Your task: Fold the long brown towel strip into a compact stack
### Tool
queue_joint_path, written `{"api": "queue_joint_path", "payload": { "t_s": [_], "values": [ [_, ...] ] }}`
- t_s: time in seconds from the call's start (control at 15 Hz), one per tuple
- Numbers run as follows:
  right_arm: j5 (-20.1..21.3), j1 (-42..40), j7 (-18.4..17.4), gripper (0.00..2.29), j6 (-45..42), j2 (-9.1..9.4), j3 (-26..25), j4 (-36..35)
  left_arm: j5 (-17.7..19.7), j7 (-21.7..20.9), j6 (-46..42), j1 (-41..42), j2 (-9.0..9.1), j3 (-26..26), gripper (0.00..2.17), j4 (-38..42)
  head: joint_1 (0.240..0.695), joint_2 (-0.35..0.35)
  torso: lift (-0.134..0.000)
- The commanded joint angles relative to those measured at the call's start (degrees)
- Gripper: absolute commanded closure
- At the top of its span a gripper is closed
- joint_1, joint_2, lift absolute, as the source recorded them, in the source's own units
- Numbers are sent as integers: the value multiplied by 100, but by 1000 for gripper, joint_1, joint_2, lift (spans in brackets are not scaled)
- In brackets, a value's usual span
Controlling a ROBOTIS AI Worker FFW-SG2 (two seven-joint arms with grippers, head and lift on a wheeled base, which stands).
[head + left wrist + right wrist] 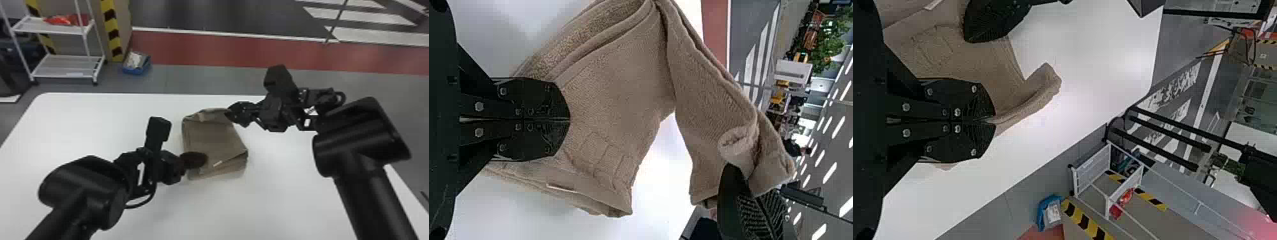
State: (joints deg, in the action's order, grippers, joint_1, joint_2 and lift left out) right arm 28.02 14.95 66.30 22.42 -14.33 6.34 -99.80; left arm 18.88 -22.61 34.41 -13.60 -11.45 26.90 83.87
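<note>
The brown towel strip (209,137) is folded in layers on the white table, its far part raised. My left gripper (204,159) is over the towel's near left part; in the left wrist view this gripper (569,120) is shut, its tips against the towel (621,90), with no pinched cloth visible between them. At the towel's far right corner is my right gripper (227,114). In the right wrist view this gripper (994,121) is shut on an edge of the towel (993,65). A rolled, lifted end of cloth stands by the right gripper in the left wrist view.
White table (287,198) surface surrounds the towel. On the floor beyond its far edge stand a white shelf rack (68,65) and a blue bin (136,67). Both arms reach over the table from the near side, one either side of the towel.
</note>
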Motion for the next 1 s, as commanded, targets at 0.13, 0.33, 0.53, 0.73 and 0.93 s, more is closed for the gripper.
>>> {"api": "queue_joint_path", "payload": {
  "t_s": [0.13,0.33,0.53,0.73,0.93],
  "values": [
    [64,140,40,1430,-66,-272,-115,268,-77,11,18,-29,11,70,1517,-20,695,-161,-125],
    [143,193,49,1430,-136,-289,87,505,-121,20,18,-64,11,79,1517,-20,695,-189,-125],
    [134,254,-21,1396,-312,-202,368,769,-156,29,18,-99,11,88,1517,-20,695,-181,-125],
    [187,298,-39,1396,-382,-96,667,1015,-183,29,0,-108,11,105,1517,-20,695,-160,-125],
    [222,316,40,1396,-382,-105,702,1173,-227,38,0,-108,-24,79,1517,-20,695,-137,-125]
  ]
}}
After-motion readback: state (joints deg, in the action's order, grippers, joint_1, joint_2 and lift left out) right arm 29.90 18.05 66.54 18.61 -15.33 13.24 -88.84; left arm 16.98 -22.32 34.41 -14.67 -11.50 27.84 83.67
